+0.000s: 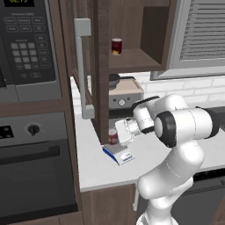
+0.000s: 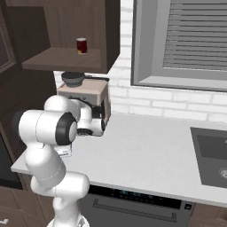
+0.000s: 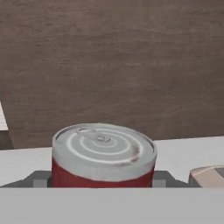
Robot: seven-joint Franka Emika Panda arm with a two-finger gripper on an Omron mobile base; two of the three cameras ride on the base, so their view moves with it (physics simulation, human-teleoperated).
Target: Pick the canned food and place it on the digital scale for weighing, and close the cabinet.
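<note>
Cabinet (image 1: pixel 99 66): door open, edge-on to the counter (image 1: pixel 94 167). Digital scale (image 1: pixel 118 154) sits at its foot. Canned food (image 1: pixel 113 136) is at the plate's back edge. Claw (image 1: pixel 119 132) flanks the can; whether it grips or has let go cannot be told. Risk: withdrawing while a finger touches would topple the can.

I see a black microwave (image 1: pixel 26 44) above a black oven (image 1: pixel 35 167) in the column on the left. A second red can with a yellow-orange patch (image 1: pixel 116 46) stands upright on the open wooden shelf (image 2: pixel 62 60). Below it a beige coffee machine (image 2: pixel 86 95) sits on the pale counter (image 2: pixel 146 150), against white brick. A shuttered window (image 2: pixel 190 40) is at right, a dark sink (image 2: pixel 213 155) beneath it
</note>
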